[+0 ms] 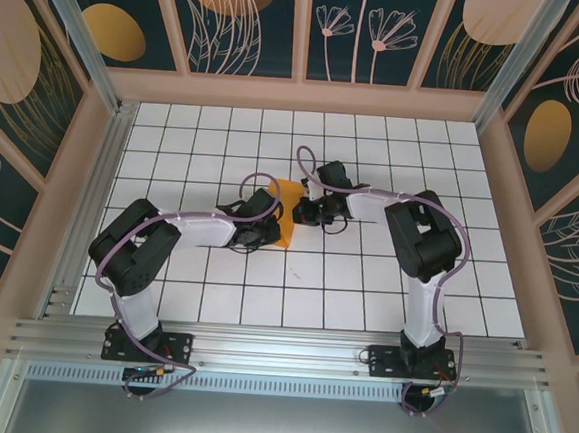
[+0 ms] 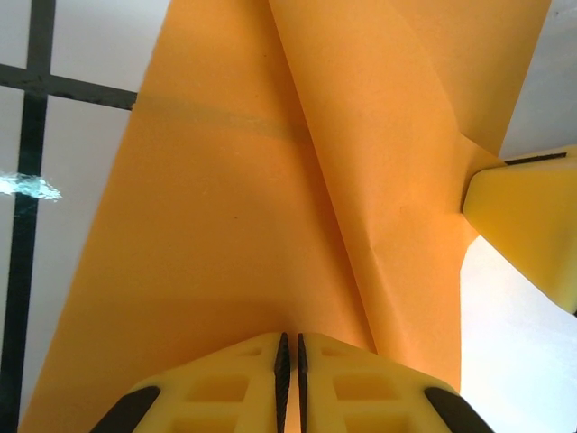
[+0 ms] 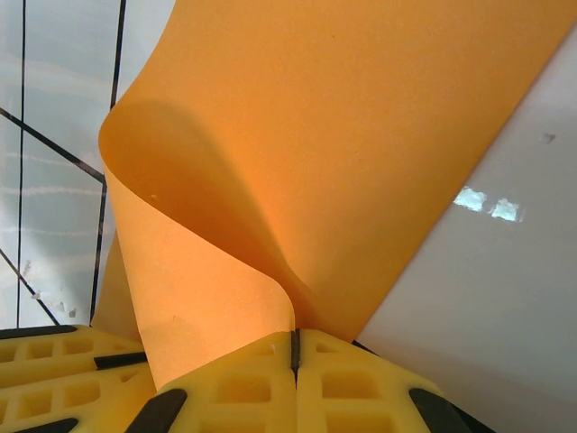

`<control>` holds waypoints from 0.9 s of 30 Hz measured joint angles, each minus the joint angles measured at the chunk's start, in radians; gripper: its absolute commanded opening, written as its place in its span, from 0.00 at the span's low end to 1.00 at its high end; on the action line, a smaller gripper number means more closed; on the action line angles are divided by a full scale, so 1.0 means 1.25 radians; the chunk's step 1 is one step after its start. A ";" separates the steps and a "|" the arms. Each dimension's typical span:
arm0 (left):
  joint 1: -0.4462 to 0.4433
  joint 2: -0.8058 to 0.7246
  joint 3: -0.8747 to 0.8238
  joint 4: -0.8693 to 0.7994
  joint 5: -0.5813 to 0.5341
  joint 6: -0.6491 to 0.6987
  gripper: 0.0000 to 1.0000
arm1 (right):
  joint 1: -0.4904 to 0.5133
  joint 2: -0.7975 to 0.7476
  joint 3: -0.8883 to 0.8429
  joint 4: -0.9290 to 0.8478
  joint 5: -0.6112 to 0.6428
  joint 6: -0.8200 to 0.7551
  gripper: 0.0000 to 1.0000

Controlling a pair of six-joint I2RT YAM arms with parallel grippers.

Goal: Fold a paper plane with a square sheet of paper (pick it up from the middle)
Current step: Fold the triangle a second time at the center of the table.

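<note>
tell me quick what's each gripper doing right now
left gripper: nearly closed over the orange paper
right gripper: closed on the same orange paper

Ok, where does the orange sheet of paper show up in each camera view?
Top external: the thin orange sheet of paper sits mid-table, just left of picture centre.
Left wrist: it spans the middle, creased, from bottom to top.
Right wrist: it curls up from the bottom centre to the top right.
Shared landmark: the white tiled tabletop with dark grid lines.

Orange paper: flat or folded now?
Partly folded: the orange paper curls over in the right wrist view and shows a crease in the left wrist view.
</note>
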 measured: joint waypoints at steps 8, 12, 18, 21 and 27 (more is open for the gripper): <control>0.002 0.000 0.001 0.000 0.002 0.001 0.15 | 0.000 0.009 0.010 0.000 0.000 0.000 0.05; 0.002 0.000 0.002 -0.001 0.002 0.002 0.16 | 0.000 0.014 0.016 0.000 0.000 0.000 0.05; 0.002 -0.001 0.017 -0.021 0.001 0.003 0.20 | 0.000 0.014 0.016 -0.001 0.002 0.000 0.05; 0.002 -0.012 0.032 -0.025 0.002 0.003 0.20 | 0.002 0.014 0.016 -0.001 0.004 0.000 0.04; 0.002 -0.048 0.043 0.032 0.024 -0.001 0.17 | 0.009 0.014 0.018 -0.001 0.016 -0.005 0.04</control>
